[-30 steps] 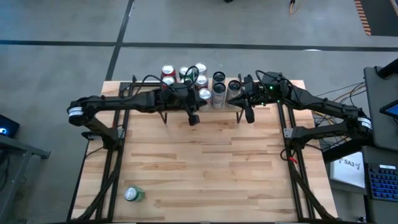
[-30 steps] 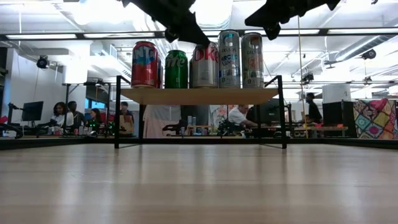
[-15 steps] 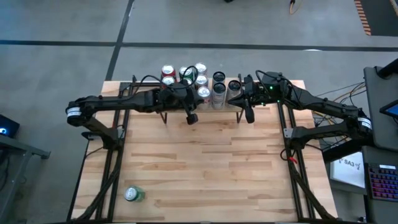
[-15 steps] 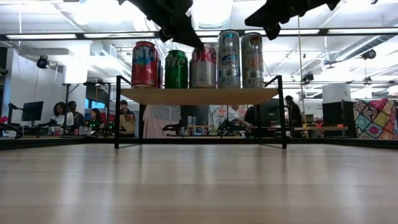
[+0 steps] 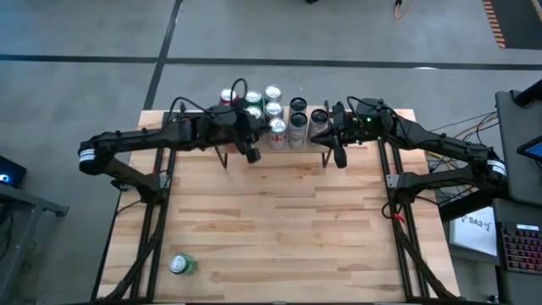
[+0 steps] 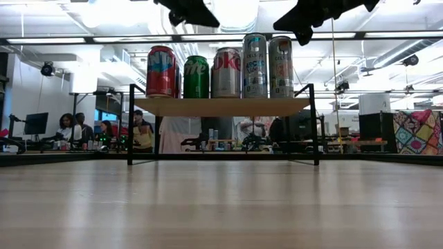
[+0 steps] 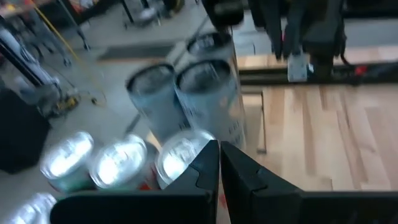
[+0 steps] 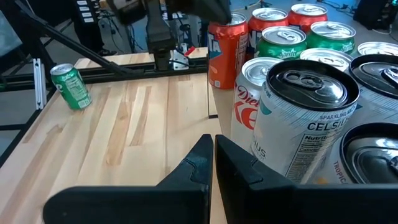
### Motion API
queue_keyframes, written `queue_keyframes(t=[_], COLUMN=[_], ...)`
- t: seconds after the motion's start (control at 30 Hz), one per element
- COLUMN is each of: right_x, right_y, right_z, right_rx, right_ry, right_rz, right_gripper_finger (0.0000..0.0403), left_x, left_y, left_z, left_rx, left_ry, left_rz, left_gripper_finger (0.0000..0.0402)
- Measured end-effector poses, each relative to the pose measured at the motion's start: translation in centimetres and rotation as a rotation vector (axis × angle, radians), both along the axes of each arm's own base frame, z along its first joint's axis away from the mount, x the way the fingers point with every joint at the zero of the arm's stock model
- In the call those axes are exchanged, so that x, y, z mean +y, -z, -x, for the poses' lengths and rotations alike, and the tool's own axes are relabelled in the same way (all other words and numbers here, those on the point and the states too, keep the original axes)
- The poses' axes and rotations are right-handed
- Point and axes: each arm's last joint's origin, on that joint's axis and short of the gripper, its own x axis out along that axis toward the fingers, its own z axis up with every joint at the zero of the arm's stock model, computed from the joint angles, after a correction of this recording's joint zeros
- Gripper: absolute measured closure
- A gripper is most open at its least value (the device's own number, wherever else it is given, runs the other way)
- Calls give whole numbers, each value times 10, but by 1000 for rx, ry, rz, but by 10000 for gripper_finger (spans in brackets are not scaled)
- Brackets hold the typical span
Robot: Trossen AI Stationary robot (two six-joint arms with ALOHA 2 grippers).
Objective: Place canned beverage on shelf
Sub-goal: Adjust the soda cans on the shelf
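Shelf (image 6: 221,106): small raised light-wood board on thin black metal legs, stood at the far edge of the large pale wooden plank tabletop (image 5: 279,229). A cluster of upright drink cans is carried on it. From the low view, in a front row across the board, are listed: a red can (image 6: 160,72), a green can (image 6: 196,77), a silver can with red lettering (image 6: 226,72), and two taller slim pale cans (image 6: 255,66), all close together and upright. Further cans behind them are shown in the high view as round silver tops.

Loose can: one green canned beverage with a silver top (image 5: 181,265), standing upright on the tabletop near the front left corner, well apart from the shelf and from both arms.

Left gripper (image 5: 251,154): dark, two-fingered, held above the left part of the shelf's front edge, over the cans; fingers pressed together, nothing between them, as confirmed in the left wrist view (image 7: 217,171).

Right gripper (image 5: 339,158): dark, two-fingered, held above the right part of the shelf's front edge, beside the tall pale cans; fingers likewise pressed together on nothing (image 8: 211,158).

Background: seated persons (image 6: 69,128) at desks, recorded in the room beyond the table.
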Motion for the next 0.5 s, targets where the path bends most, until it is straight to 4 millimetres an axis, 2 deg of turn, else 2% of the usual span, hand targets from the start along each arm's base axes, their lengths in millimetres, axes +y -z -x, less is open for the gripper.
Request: queue_keyframes(t=[0.13,0.33,0.5], right_x=[0,2,3], right_y=[0,0,0], right_z=[0,-1,-1], right_rx=[0,1,1], right_ry=[1,-7,-12], right_rz=[-3,-3,-4], right_gripper_finger=[394,394,394], left_x=[7,19,21], left_y=[-1,16,23], left_z=[-4,-15,-20], left_rx=[-31,27,48], left_ry=[-7,-35,-39], left_rz=[-39,-26,-20], left_gripper_finger=[402,402,402])
